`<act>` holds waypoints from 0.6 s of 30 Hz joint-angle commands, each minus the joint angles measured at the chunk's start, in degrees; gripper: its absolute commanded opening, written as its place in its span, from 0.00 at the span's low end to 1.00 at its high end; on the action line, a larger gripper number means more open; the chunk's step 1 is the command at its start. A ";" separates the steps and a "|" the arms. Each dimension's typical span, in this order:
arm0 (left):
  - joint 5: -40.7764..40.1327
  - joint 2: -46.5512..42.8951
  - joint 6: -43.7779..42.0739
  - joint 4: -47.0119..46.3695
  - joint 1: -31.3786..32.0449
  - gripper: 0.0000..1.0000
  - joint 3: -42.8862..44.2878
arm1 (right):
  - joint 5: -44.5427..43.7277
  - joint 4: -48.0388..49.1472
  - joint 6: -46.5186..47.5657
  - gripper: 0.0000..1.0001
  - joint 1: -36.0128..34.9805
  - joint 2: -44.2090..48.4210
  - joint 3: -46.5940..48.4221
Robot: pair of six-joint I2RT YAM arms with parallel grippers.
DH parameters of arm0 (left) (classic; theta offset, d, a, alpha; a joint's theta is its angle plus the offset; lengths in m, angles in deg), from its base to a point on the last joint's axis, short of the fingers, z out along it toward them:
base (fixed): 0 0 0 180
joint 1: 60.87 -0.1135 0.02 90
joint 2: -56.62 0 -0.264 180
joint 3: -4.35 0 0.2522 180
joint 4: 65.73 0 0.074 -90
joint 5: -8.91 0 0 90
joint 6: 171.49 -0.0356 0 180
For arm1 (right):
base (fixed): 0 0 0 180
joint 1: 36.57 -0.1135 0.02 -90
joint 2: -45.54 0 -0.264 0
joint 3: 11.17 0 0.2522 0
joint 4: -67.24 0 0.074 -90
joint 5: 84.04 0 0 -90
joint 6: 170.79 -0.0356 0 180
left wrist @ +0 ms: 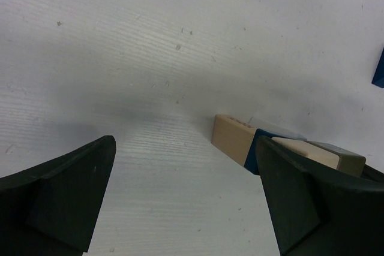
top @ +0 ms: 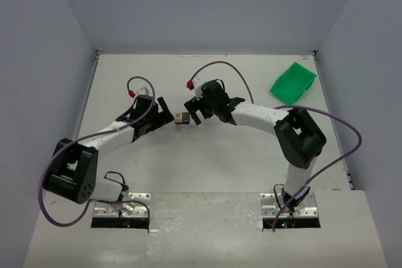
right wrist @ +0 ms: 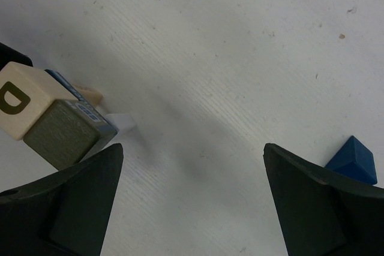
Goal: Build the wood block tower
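The wood block tower (top: 183, 118) is a tiny stack at the table's middle, between my two grippers. In the right wrist view a cream block with a letter D (right wrist: 25, 105) and an olive block (right wrist: 62, 133) lie on top of a dark blue block (right wrist: 91, 111). In the left wrist view a tan block (left wrist: 231, 138) and the blue block (left wrist: 258, 148) show at the bottom. My left gripper (top: 166, 112) (left wrist: 185, 148) is open and empty, just left of the stack. My right gripper (top: 191, 112) (right wrist: 193, 148) is open and empty, just right of it.
A loose blue wedge block (right wrist: 354, 160) lies on the table by the right gripper's right finger. A green plastic bin (top: 293, 80) sits at the back right. Grey walls close in the white table (top: 207, 155) on three sides.
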 commanded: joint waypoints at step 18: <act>-4.64 -2.21 1.61 1.77 0.76 1.00 2.19 | -2.51 -3.57 -6.36 0.99 3.72 3.95 1.93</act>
